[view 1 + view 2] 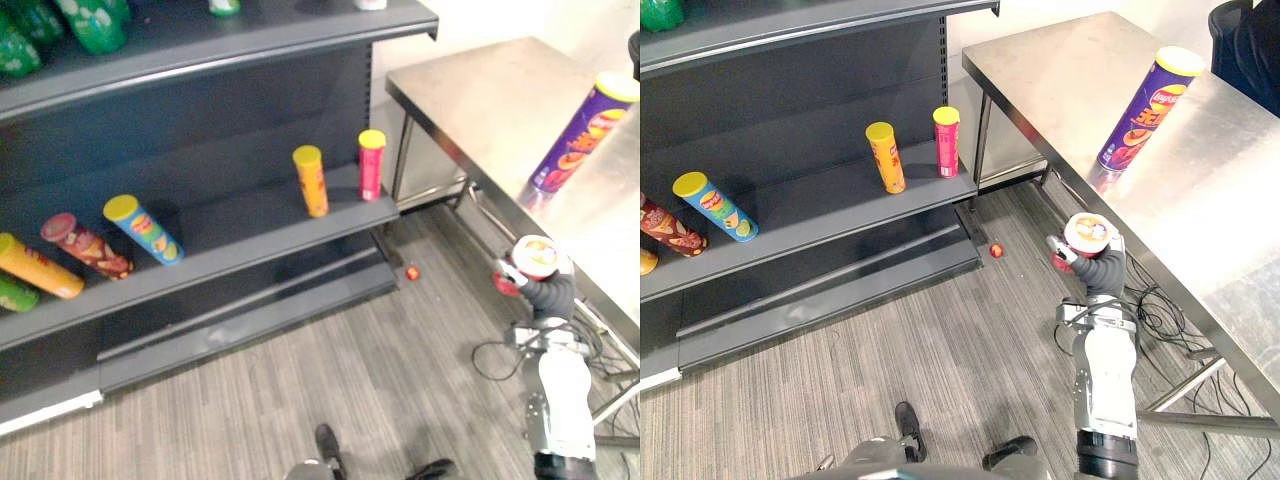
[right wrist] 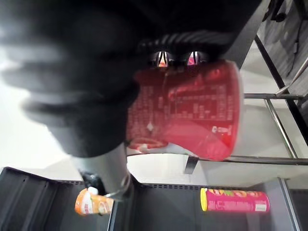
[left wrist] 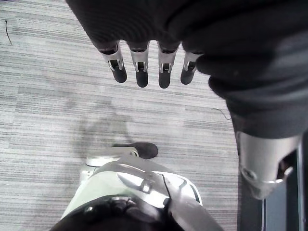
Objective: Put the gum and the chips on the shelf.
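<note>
Red canister (image 1: 1088, 232), lid up and roughly upright, clenched in right robot hand (image 1: 1102, 268), low beside bench (image 1: 1060, 80) edge. Needs carrying left and far to shelf (image 1: 820, 215); open room between blue can (image 1: 715, 205) and orange can (image 1: 886, 157). Purple chips can (image 1: 1137, 105) upright on bench, far right. Left robot hand (image 3: 144, 67) released, over floor.

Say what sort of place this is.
Likely a mock shop: dark grey metal shelving with tall colourful snack tubes, a stainless steel table alongside, a red gum canister in the right hand.

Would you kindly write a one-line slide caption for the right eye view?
Right robot hand holds a red gum canister between the steel table and the stocked shelf.
</note>
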